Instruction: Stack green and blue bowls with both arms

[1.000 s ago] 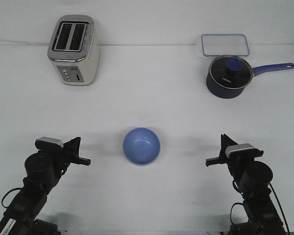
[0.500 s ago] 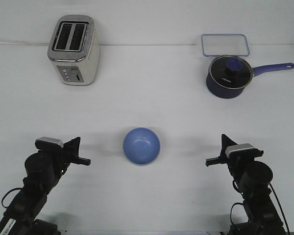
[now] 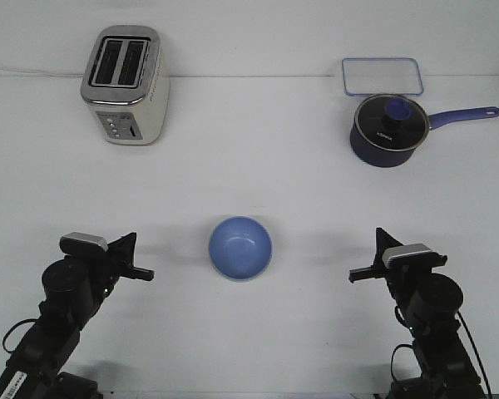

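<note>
Blue bowl [image 3: 240, 248] sat mid-counter [image 3: 258, 158] in the front view, about halfway between the two arms, with a thin pale rim peeking out at its lower edge, so I'd guess green was already nested under it. If so, the smart move was just keeping both arms clear and not bumping the stack. Left claw [image 3: 139, 264] and right claw [image 3: 363, 266] hung well apart from the bowl, touching nothing, holding nothing; clenched or released, honestly couldn't tell.
</note>
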You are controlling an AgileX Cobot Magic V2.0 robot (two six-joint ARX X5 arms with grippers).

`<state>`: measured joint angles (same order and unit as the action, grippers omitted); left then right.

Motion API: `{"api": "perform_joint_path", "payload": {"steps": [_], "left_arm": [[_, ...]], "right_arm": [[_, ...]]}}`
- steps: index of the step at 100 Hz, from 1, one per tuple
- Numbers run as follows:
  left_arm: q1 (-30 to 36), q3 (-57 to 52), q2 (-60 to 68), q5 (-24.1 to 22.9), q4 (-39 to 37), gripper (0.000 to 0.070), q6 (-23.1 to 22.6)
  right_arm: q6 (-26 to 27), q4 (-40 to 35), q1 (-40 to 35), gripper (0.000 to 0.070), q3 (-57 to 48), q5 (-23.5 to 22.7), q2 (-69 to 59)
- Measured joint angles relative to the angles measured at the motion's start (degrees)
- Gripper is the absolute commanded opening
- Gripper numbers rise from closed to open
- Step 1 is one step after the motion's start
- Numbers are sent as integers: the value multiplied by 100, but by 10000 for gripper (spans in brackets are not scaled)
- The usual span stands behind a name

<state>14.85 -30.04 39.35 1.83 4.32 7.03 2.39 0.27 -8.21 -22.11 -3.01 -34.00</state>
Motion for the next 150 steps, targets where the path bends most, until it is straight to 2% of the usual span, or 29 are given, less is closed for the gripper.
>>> {"api": "perform_joint_path", "payload": {"steps": [56, 85, 113, 132, 150], "left_arm": [[0, 0, -234, 0, -55, 10, 0], [-55, 872, -1421, 2, -1106, 10, -140], [-485, 1843, -2813, 0, -1019, 10, -160], [-726, 2050, -3598, 0, -435, 10, -160], [-898, 2238, -3901, -4, -385, 10, -160]], "right_arm": [[0, 0, 0, 1, 0, 0, 0], [0, 0, 0, 1, 0, 0, 0], [0, 0, 0, 1, 0, 0, 0], [0, 0, 0, 1, 0, 0, 0], [0, 4, 0, 1, 0, 0, 0]]}}
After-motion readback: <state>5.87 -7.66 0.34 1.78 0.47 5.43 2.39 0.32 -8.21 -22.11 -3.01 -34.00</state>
